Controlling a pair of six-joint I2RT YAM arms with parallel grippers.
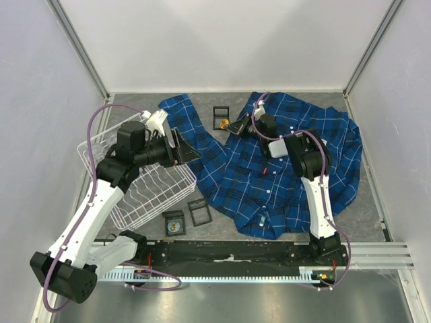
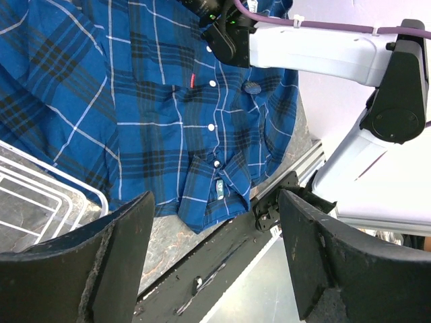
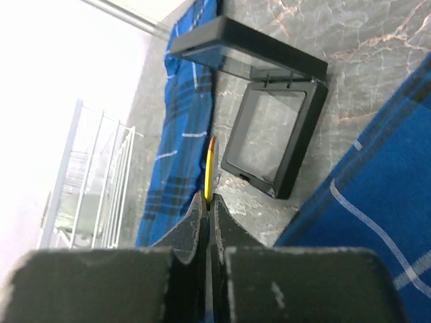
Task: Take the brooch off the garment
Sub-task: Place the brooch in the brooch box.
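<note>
**Right gripper [image 3: 209, 202] pinching the brooch [image 3: 211, 168] beside an open case [image 3: 269, 145]**

Nearest the wrist camera, the two fingers are pressed together on a thin yellow-orange piece, which is judged to be the brooch. It is seen edge-on, and its long axis runs straight out past the fingertips. It hangs clear of the garment [image 1: 296, 175], whose blue plaid lies to the gripper's right and behind it, spread over the table [image 1: 370, 195]. Just beyond the fingertips, slightly to the right, stands a small black case with its lid up and its tray facing the brooch. Any placing move turns on this relation: the case is ahead of the pinch and close by, so this arm is by far the nearer one. Farther left, a plaid sleeve and then the white wire basket [image 1: 84, 151] come into view. The left gripper [image 2: 215, 202] hovers over that basket, well apart from the brooch, with its jaws spread wide and nothing between them.
</note>
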